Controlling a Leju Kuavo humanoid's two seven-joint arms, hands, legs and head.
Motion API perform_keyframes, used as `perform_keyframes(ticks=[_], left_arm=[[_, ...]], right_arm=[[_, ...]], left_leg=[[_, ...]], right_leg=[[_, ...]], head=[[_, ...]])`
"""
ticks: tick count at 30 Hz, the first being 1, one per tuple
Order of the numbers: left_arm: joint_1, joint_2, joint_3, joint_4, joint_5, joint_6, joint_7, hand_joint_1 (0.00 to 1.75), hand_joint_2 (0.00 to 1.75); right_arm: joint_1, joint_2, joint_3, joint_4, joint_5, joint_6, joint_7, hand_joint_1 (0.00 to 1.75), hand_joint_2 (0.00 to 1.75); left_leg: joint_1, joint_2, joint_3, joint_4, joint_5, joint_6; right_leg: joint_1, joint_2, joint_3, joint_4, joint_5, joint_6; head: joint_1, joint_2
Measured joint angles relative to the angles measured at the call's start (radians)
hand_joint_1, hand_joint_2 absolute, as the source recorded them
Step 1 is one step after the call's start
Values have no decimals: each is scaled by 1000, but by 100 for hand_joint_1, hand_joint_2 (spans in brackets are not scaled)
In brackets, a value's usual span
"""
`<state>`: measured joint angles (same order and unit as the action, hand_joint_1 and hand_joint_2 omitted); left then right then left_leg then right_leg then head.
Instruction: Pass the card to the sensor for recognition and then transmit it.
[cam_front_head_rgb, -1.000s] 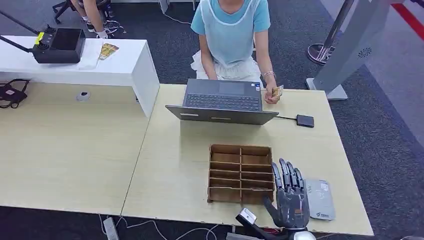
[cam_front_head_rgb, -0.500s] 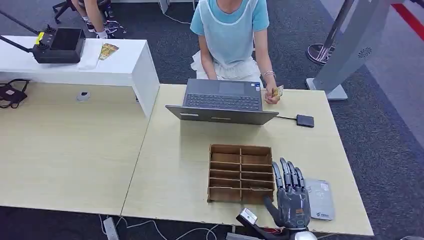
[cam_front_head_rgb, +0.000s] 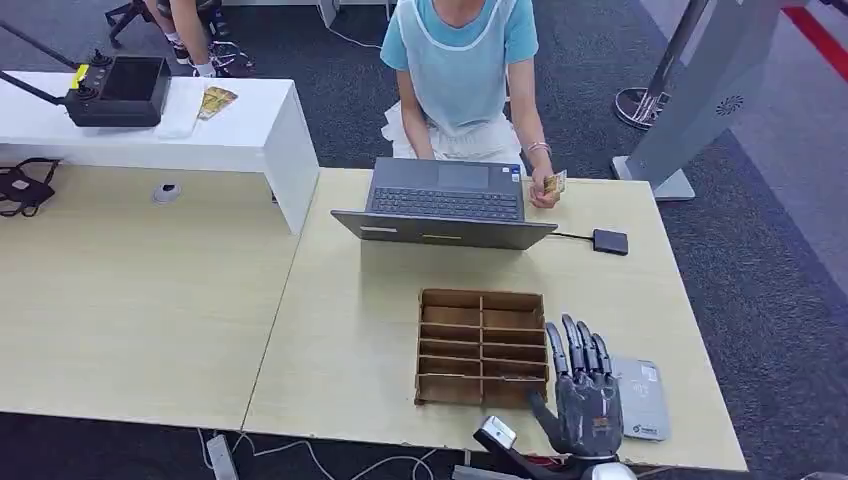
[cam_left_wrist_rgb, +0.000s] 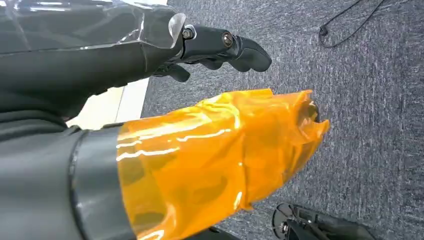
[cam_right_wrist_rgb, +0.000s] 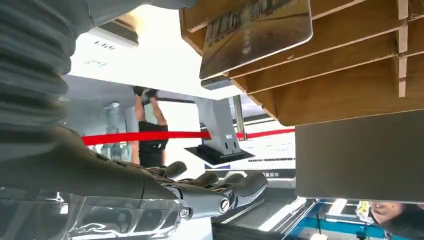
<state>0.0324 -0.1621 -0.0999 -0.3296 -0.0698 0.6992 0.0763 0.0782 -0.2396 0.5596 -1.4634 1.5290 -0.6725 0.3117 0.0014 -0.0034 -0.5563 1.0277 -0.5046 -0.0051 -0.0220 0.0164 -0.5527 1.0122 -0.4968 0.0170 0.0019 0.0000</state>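
A pale wooden table (cam_front_head_rgb: 340, 330) carries the work, butted on its left edge against a second table of the same finish (cam_front_head_rgb: 120, 300); dark grey carpet (cam_front_head_rgb: 760, 260) surrounds both. Near the front edge sits a brown wooden divider tray (cam_front_head_rgb: 482, 347), and just beside it, at the front right corner, lies a flat grey card sensor (cam_front_head_rgb: 640, 398). The robot's right hand (cam_front_head_rgb: 582, 385) hovers between tray and sensor, fingers straight and slightly spread, gripping nothing. The right wrist view shows a card (cam_right_wrist_rgb: 255, 32) standing in one of the tray's slots, close to that hand. At the back edge an open laptop (cam_front_head_rgb: 445, 205) faces a seated person in a light blue top (cam_front_head_rgb: 462, 60), whose hand (cam_front_head_rgb: 545, 188) holds a small card at the back right. A small black box (cam_front_head_rgb: 610, 241) on a cable lies right of the laptop. Behind the left table, a white counter (cam_front_head_rgb: 200, 130) bears a black device (cam_front_head_rgb: 115, 90). A grey stand (cam_front_head_rgb: 700, 100) rises on the carpet at the right. The left hand (cam_left_wrist_rgb: 220, 47) hangs over carpet, its fingers lightly curled and holding nothing, with orange film wrapped over a part beside it.
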Motion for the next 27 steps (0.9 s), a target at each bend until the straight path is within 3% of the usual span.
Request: perform_keyframes(ticks=[15, 27], left_arm=[[0, 0, 0, 0, 0, 0, 0, 0, 0], [0, 0, 0, 0, 0, 0, 2, 0, 0]], right_arm=[[5, -14, 5, -20, -10, 10, 9, 33, 175], [8, -22, 8, -32, -19, 36, 12, 38, 175]], left_leg=[[0, 0, 0, 0, 0, 0], [0, 0, 0, 0, 0, 0]], right_leg=[[0, 0, 0, 0, 0, 0], [0, 0, 0, 0, 0, 0]], head=[[0, 0], [0, 0]])
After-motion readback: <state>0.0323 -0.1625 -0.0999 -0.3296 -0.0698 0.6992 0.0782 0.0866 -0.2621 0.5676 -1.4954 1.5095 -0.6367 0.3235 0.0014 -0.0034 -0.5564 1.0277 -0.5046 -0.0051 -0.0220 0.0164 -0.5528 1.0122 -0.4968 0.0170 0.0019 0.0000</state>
